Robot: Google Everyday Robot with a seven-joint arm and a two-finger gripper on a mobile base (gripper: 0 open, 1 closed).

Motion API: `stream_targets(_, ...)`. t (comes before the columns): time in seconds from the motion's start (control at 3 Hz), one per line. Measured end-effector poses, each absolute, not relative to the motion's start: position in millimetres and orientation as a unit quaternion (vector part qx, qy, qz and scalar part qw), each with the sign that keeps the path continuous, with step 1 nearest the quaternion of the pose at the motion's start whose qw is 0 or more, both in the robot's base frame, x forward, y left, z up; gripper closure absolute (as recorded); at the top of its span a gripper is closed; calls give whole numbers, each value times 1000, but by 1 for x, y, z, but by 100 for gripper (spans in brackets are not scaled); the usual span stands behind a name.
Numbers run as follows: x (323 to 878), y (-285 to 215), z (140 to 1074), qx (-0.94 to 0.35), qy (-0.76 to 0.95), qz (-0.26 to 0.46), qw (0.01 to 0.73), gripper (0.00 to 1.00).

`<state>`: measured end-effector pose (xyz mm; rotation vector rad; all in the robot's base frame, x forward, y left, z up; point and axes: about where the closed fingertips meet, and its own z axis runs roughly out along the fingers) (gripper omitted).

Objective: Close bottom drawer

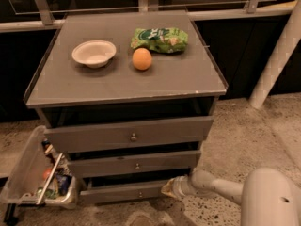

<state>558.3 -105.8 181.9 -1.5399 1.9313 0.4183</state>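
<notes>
The robot's white arm [221, 188] reaches in from the lower right of the bench [61, 86], low over the speckled floor [235, 140]. Its claw [171, 188] sits at the right end of the bottom drawer [117, 192], touching or just beside the front. It cannot be told whether the claw is wide or narrow.

The bottom drawer is the lowest of three in the bench, with a small knob [139, 193] at mid-front and a dark gap above it. A clear bin [26, 173] of clutter stands on the floor at the bench's lower left.

Above come the middle drawer [103, 165] and the top drawer [94, 136].

On the bench top a white bowl [94, 53] lies at the left, an orange [142, 59] near the middle, and a green bag [159, 39] just behind the orange. A rail [28, 25] runs behind the bench, and a white post [277, 60] leans at its far right.
</notes>
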Motion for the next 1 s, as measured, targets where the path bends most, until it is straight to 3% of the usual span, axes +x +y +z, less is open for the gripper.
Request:
stream_targets(0.67, 558, -106, 182, -584, 732, 159, 313, 17)
stream_targets(1.0, 558, -106, 182, -584, 732, 159, 313, 0)
